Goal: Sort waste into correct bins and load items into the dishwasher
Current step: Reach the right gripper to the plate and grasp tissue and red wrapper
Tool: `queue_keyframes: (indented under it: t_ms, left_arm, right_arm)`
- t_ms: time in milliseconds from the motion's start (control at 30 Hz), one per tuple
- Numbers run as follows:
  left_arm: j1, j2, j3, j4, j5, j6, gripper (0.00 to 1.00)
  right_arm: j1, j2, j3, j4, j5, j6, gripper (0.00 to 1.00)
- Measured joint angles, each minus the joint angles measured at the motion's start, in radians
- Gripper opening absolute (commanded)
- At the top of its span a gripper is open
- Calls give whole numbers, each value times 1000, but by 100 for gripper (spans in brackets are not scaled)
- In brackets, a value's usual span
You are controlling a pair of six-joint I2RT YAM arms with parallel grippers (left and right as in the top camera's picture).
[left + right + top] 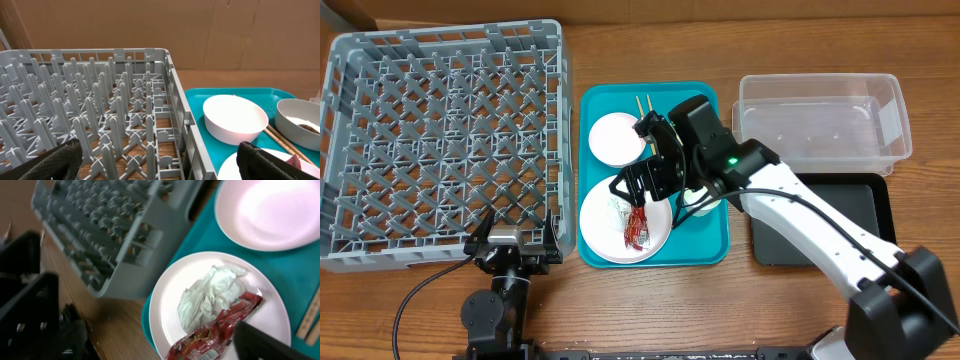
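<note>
Though overhead blurs the tissue (210, 292), right wrist shows it; left jaws spread, right jaws spread.

No text could be read; the red wrapper (215, 330) carried white print too blurred to make out.

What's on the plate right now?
A crumpled tissue and a red wrapper lie touching on the plate. Anything beneath them is hidden.
</note>
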State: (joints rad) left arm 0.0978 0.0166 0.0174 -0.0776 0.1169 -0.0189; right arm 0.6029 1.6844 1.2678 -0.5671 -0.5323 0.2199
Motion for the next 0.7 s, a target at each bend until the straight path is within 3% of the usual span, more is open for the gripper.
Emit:
queue_keyframes:
  t_ms: [200,367,700]
  left_arm:
    - [0,0,0,0,0,0,100]
    - [0,0,0,0,0,0,100]
    - [0,0,0,0,0,0,100]
  right_arm:
    - [32,43,0,9,218,182,90]
    - [172,71,2,-2,514,371,87]
    - [229,164,4,-42,653,529,85]
